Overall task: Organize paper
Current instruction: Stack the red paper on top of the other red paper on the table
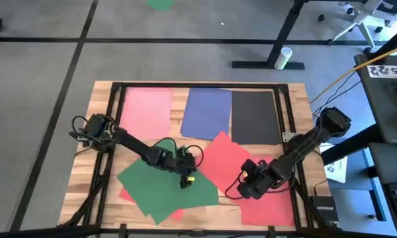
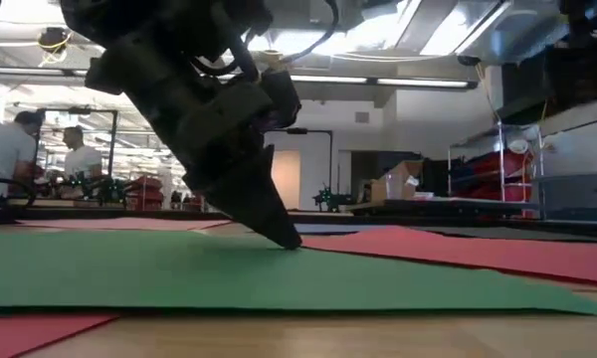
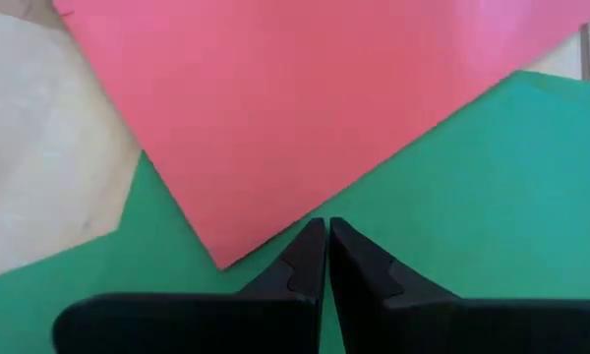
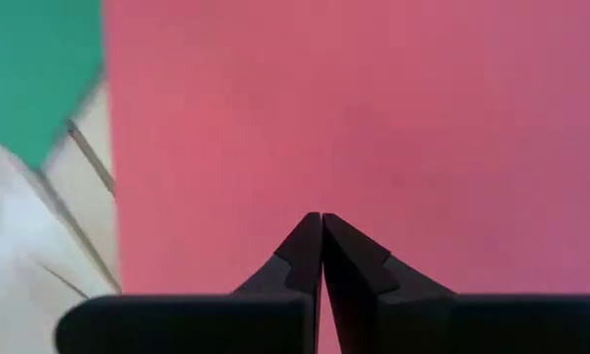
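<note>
The left gripper, fingers closed with nothing between them, presses on the green paper near the table's front edge, probably to slide it. The right gripper, also closed and empty, presses on a red sheet near the front right corner.

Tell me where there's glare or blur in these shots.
Low view: ceiling lights blow out behind the dark left gripper, leaving it nearly a silhouette; the near wood edge is soft. Right wrist view: the green sheet and table edge look smeared. High view: even light, no glare. Left wrist view: the red sheet has a pale sheen of glare near its top right.
</note>
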Robot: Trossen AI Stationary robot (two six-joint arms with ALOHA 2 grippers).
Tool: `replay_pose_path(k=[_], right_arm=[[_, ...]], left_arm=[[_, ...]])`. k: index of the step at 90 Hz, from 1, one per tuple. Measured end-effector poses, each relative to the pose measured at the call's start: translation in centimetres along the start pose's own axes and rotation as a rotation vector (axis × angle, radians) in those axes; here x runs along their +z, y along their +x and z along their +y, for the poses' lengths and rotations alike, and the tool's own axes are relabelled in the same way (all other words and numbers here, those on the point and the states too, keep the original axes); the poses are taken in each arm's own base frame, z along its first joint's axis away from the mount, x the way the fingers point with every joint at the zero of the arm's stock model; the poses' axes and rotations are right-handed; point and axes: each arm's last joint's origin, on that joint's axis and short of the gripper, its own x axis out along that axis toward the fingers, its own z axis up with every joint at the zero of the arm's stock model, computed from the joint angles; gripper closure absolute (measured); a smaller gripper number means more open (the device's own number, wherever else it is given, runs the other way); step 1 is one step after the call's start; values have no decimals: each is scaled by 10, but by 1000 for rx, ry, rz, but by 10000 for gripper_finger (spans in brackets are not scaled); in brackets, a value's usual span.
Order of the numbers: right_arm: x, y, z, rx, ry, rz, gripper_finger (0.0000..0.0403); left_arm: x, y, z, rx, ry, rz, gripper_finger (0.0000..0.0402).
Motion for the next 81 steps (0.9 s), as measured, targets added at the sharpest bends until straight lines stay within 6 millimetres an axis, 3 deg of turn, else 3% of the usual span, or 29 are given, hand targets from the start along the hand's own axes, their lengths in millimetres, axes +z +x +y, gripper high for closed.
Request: replay_pose_path(k=[22,35,61,81], right_arm=[[-15,-3,-20,-218,53,-75,403],[-22,-7,-30,-323,71,4,403],[-30,-6,-23,-254,75,76,403],[-15,-20,-1,-140,20,-221,403]], left_arm=[[0,0,1,5,0,0,402],[0,0,1,6,0,1,402],[0,0,1,7,-1,0,402],[0,1,3,40,0,-14,402]])
